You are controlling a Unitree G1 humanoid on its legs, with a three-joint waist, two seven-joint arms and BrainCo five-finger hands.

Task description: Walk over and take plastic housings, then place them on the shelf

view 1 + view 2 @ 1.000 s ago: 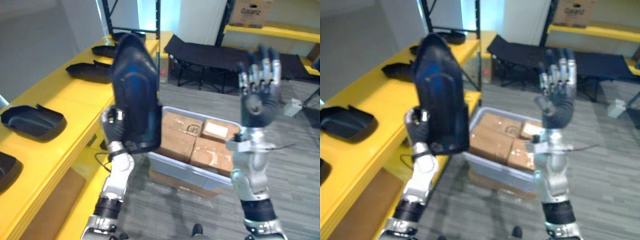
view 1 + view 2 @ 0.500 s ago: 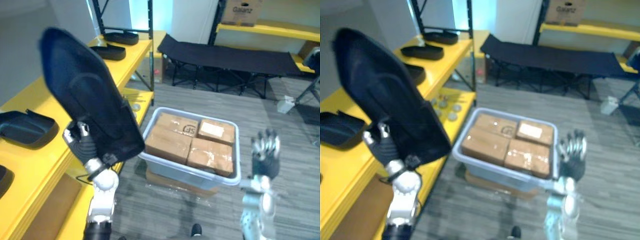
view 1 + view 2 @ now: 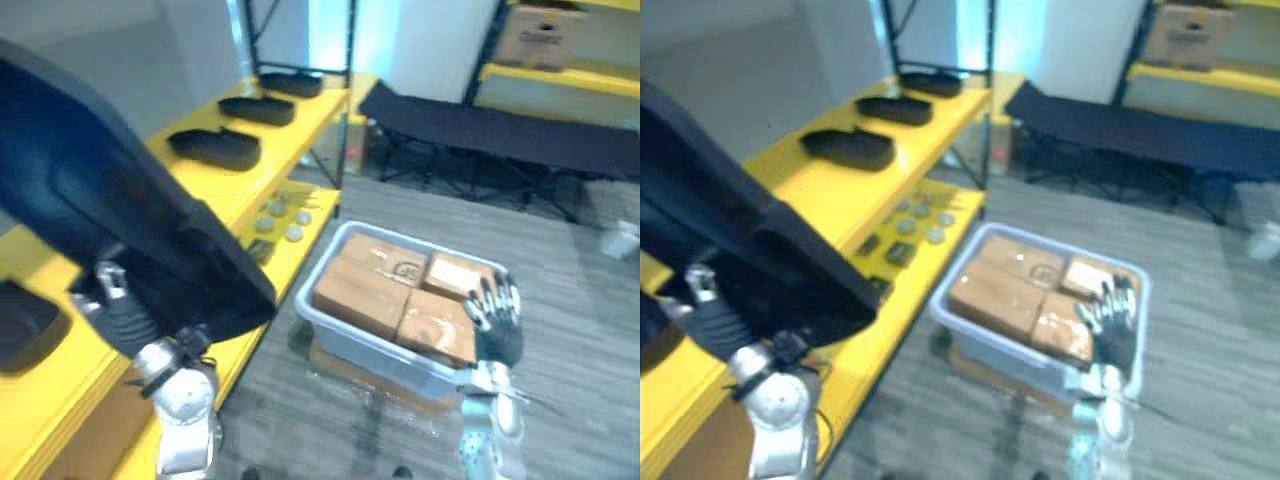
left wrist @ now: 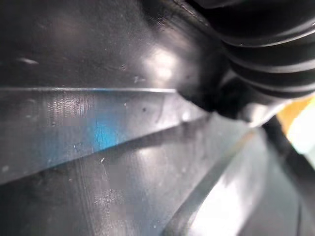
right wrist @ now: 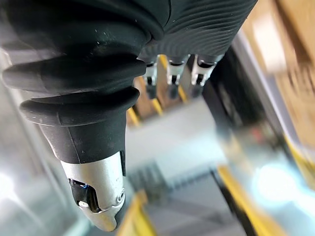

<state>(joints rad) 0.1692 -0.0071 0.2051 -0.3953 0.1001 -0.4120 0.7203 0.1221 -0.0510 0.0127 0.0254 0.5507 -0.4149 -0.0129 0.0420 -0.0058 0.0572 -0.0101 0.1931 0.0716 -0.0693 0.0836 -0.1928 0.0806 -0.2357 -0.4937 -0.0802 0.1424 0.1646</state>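
Observation:
A large black plastic housing (image 3: 110,220) is held up at the left, tilted, above the near end of the yellow shelf (image 3: 190,195). My left hand (image 3: 118,312) grips its lower edge from below; in the left wrist view the housing's glossy inner surface (image 4: 98,123) lies right against the hand's cover (image 4: 266,49). My right hand (image 3: 496,322) is low at the right, open with straight fingers (image 5: 172,81), in front of the grey bin. Three more black housings (image 3: 215,148) lie in a row along the far shelf top.
A grey bin (image 3: 330,318) of cardboard boxes (image 3: 370,290) stands on the floor beside the shelf. Small round parts (image 3: 280,215) lie on the lower yellow shelf. A black folding cot (image 3: 500,125) stands behind, and a black rack upright (image 3: 346,90) rises at the shelf's far end.
The view has turned. My left hand has swung the housing from upright in front of me up to the left over the shelf. My right hand has dropped from raised to low.

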